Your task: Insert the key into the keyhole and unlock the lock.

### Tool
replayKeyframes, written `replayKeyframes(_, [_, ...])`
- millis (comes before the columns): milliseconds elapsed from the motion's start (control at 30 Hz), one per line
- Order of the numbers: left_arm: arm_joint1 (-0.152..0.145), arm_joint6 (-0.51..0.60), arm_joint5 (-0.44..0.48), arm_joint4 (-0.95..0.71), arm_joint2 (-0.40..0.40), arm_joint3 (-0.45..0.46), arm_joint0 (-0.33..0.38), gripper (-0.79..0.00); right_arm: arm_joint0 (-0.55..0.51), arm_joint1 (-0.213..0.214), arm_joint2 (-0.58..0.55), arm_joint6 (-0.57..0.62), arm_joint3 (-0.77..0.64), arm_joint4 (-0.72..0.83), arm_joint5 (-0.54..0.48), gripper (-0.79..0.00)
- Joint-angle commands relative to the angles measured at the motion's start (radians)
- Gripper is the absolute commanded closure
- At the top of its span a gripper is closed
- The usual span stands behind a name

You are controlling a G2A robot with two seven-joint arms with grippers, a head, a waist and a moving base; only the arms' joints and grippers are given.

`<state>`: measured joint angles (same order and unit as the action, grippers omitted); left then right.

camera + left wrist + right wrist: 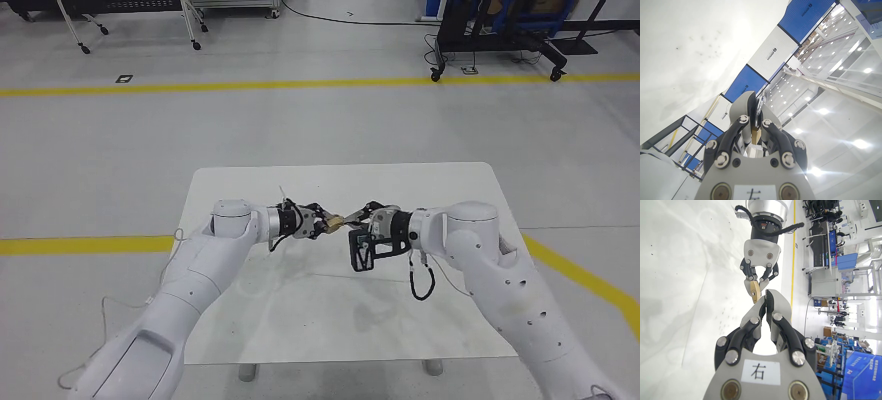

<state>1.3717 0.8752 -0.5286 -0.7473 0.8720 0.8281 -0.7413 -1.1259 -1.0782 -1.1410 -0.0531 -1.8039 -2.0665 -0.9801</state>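
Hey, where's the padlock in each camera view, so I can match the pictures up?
Top view: padlock over the table's middle, where the two arms meet.
Left wrist view: padlock close to the camera, clamped in the left gripper.
Right wrist view: padlock farther off, keyhole facing the camera.
Shared landmark: the left gripper, shut on the padlock.

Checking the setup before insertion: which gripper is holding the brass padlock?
The left gripper: the brass padlock sits clamped between its fingers, keyhole turned toward the right gripper, whose pads are shut with no padlock between them.
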Motion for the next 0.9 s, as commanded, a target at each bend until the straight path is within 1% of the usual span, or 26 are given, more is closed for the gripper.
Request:
replayKeyframes(0, [0.002,-0.002,-0.005,-0.004,0.000,-0.009,0.005,0.000,-0.004,0.008,0.008,-0.028,-0.014,-0.058,-0.001,0.000])
replayKeyframes(167, [0.008,-0.001,-0.005,-0.001,-0.008,-0.026,0.015,0.000,-0.008,0.025,0.039,-0.087,-0.024,-0.169,-0.005,0.000])
replayKeyframes(333, [0.013,0.003,-0.002,0.007,-0.014,-0.037,0.022,0.000,0.000,0.032,0.059,-0.080,-0.015,-0.218,-0.013,0.000])
replayKeyframes(867, [0.023,0.017,0.004,0.030,-0.028,-0.060,0.035,0.000,0.045,0.026,0.110,-0.026,0.020,-0.185,-0.012,0.000])
